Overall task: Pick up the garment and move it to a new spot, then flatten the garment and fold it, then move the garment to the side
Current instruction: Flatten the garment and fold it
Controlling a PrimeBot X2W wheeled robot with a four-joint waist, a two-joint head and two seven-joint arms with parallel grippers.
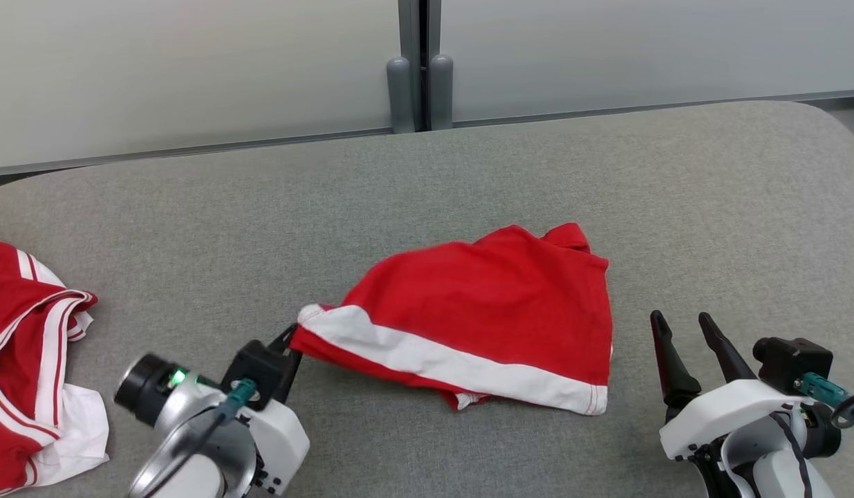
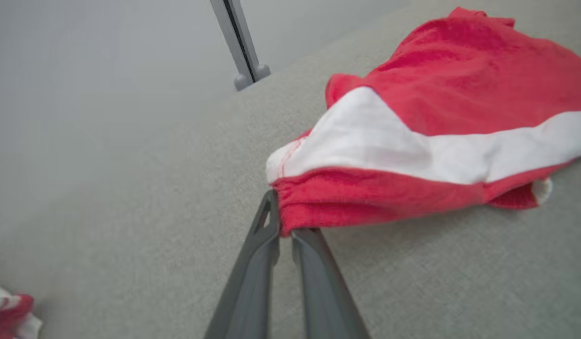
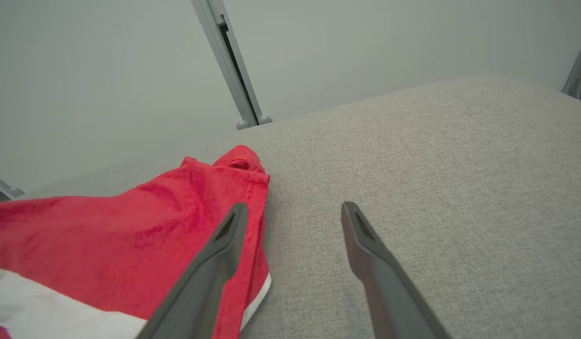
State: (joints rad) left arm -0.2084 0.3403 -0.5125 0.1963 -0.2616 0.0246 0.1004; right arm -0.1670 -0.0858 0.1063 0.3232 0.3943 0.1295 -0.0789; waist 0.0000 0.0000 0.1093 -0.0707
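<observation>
A: Status of the left tool (image 2: 284,221)?

B: Its two dark fingers (image 2: 252,273) are pressed almost together, pinching the left corner of the garment (image 1: 489,304). The red hem just under the white band sits between the tips.

A: And the garment itself?

B: It is red with a broad white band along its near edge. It lies loosely spread on the grey surface (image 1: 468,180), with a small bunched peak at its far right corner. Whether the pinched corner is off the surface I cannot tell.

A: What about the right tool (image 1: 680,318)?

B: It is spread wide and holds nothing. It sits just to the right of the garment, level with its near right corner. In the head view a strip of bare surface shows between them. In the right wrist view one finger crosses in front of the garment's right hem, and I cannot tell whether it touches the cloth.

A: Anything else near the garment?

B: A second garment (image 1: 25,360), red with white stripes, lies crumpled well to the garment's left, beyond the left tool.
</observation>
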